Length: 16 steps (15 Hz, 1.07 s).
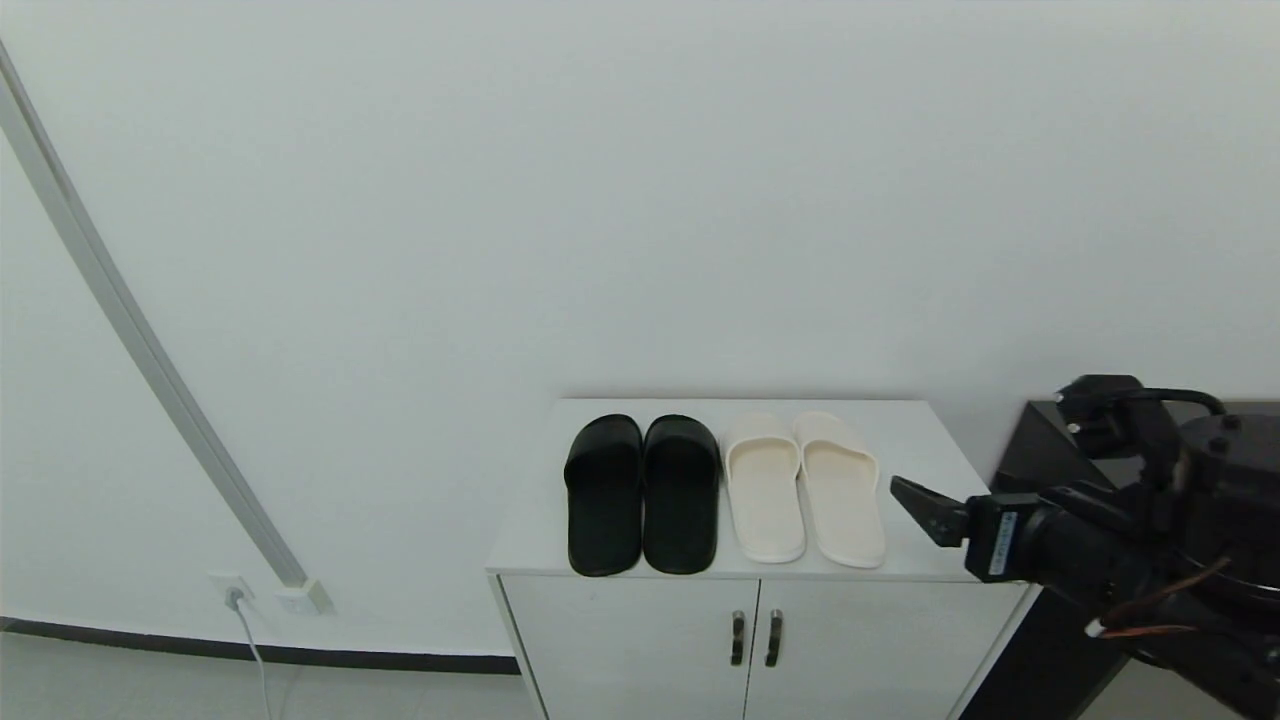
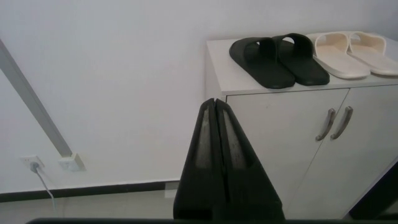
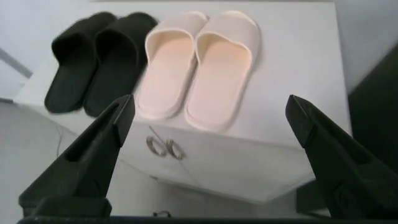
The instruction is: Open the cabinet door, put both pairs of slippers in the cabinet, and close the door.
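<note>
Head view: wall socket (image 1: 231,587), cable (image 1: 252,650) left of cabinet (image 1: 620,640).

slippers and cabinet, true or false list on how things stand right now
1. Both cabinet doors are shut. True.
2. The black slippers and cream slippers lie side by side on the cabinet top. True.
3. The left end effector is shut, the right end effector open. True.
4. The right end effector holds a cream slipper. False: it holds nothing.
5. The black slippers lie to the robot's right of the cream pair. False: to its left.
</note>
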{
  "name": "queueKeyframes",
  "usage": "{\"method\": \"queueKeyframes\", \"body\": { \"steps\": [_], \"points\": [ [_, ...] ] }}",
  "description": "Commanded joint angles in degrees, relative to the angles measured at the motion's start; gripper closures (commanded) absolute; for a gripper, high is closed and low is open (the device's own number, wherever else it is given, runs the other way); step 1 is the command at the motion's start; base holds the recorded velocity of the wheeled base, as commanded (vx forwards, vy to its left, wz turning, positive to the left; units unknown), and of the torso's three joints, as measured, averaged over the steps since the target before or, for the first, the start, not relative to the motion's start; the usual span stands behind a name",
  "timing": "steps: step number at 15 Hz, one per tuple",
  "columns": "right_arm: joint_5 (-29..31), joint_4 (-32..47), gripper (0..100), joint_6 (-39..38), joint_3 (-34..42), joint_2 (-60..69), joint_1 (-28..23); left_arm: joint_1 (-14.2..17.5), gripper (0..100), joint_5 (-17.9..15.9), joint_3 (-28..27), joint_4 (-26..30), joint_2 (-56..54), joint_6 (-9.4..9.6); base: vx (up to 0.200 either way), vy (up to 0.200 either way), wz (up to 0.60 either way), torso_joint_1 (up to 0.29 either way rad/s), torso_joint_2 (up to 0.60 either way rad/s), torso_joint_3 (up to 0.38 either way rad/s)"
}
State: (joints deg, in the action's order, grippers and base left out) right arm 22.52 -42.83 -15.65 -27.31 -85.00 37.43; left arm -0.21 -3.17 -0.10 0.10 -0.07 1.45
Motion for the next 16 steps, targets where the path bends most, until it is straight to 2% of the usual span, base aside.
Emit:
{"method": "queueKeyframes", "body": {
  "steps": [1, 3, 4, 8, 13, 16],
  "points": [
    [3.68, -9.82, 0, -0.17, -1.96, -15.81, 0.90, -0.06, 100, 0.01, 0.01, -0.01, 0.07, -0.04, 0.000, 0.000, 0.00, 0.000, 0.00, 0.000],
    [5.52, -15.36, 0, 0.10, -4.51, -22.92, 0.98, 0.03, 100, 0.01, 0.01, -0.01, 0.07, -0.04, 0.000, 0.000, 0.00, 0.000, 0.00, 0.000],
    [5.70, -15.71, 0, 0.10, -6.62, -25.12, 0.98, -0.06, 100, 0.01, 0.01, -0.01, 0.07, -0.04, 0.000, 0.000, 0.00, 0.000, 0.00, 0.000],
    [9.48, -15.53, 0, 0.27, -16.11, -33.56, 0.90, -0.06, 100, -0.08, 0.01, -0.01, 0.07, -0.04, 0.000, 0.000, 0.00, 0.000, 0.00, 0.000],
    [9.04, -15.09, 0, 0.62, -24.28, -41.82, -0.25, -0.06, 100, -0.17, 0.01, -0.01, 0.07, -0.04, 0.000, 0.000, 0.00, 0.000, 0.00, 0.000],
    [7.28, -10.00, 0, 0.62, -30.00, -44.02, -1.30, -0.06, 100, -0.17, 0.01, -0.01, 0.07, -0.04, 0.000, 0.000, 0.00, 0.000, 0.00, 0.000]
  ]
}}
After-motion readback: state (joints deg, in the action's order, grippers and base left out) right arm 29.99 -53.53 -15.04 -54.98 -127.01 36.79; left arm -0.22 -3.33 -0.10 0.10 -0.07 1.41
